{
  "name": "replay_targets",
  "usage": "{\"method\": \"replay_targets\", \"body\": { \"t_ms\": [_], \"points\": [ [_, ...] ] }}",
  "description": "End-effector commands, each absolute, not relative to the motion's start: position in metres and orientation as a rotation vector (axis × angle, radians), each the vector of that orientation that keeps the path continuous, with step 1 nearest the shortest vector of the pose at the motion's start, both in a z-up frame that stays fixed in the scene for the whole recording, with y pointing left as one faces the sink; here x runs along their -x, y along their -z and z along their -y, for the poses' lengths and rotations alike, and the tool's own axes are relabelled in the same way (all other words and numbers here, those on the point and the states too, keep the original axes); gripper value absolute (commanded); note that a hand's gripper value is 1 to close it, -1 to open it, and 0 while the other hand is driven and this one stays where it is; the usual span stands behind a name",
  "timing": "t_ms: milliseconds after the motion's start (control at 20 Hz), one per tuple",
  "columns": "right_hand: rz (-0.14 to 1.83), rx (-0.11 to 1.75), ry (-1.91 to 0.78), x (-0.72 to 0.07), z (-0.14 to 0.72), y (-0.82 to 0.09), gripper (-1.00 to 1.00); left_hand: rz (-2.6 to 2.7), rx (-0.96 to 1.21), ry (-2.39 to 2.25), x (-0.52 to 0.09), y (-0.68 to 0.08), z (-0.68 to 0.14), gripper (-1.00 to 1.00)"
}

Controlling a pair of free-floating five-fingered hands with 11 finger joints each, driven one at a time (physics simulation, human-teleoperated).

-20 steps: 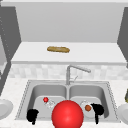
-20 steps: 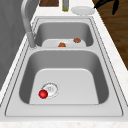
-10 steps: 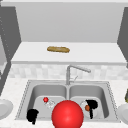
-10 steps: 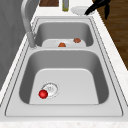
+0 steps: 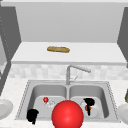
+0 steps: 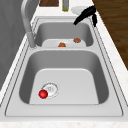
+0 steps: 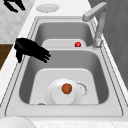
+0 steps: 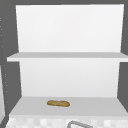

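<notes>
My right hand (image 5: pixel 89 102) hovers over the right basin with its fingers stretched out and nothing in it. In the right side view the right hand (image 7: pixel 31 50) reaches in over the basin's front rim. Below it lies a white plate (image 7: pixel 75 98) bearing a brown round item (image 7: pixel 66 88). The same hand (image 6: pixel 86 13) shows above the far basin in the left side view. My left hand (image 5: pixel 32 115) floats at the left basin's front corner, fingers relaxed. A small red ball (image 6: pixel 43 94) rests beside the left basin's drain.
A large red sphere (image 5: pixel 67 114) sits in the foreground between the basins. The faucet (image 5: pixel 71 71) rises behind the divider. A bread loaf (image 5: pixel 58 49) lies on the shelf. White plates (image 5: pixel 5 107) (image 5: pixel 123 112) stand on the counter at both sides.
The right hand has drifted left and farther in over the right basin. The left hand and the red ball have stayed where they were.
</notes>
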State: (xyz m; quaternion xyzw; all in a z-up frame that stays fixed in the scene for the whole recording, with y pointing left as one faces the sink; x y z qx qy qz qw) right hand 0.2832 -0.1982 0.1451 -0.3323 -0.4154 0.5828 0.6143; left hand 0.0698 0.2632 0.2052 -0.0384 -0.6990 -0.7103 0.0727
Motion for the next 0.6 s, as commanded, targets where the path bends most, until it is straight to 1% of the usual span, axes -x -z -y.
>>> {"method": "replay_targets", "body": {
  "t_ms": [0, 550],
  "points": [
    [0.898, 0.747, -1.387, -0.312, 0.198, -0.121, -1.00, 2.100, 0.115, 2.134, -0.070, -0.205, -0.263, 0.00],
    [0.841, 0.634, -1.407, -0.384, 0.218, -0.057, -1.00, 2.100, 0.115, 2.134, -0.070, -0.205, -0.263, 0.00]
  ]
}}
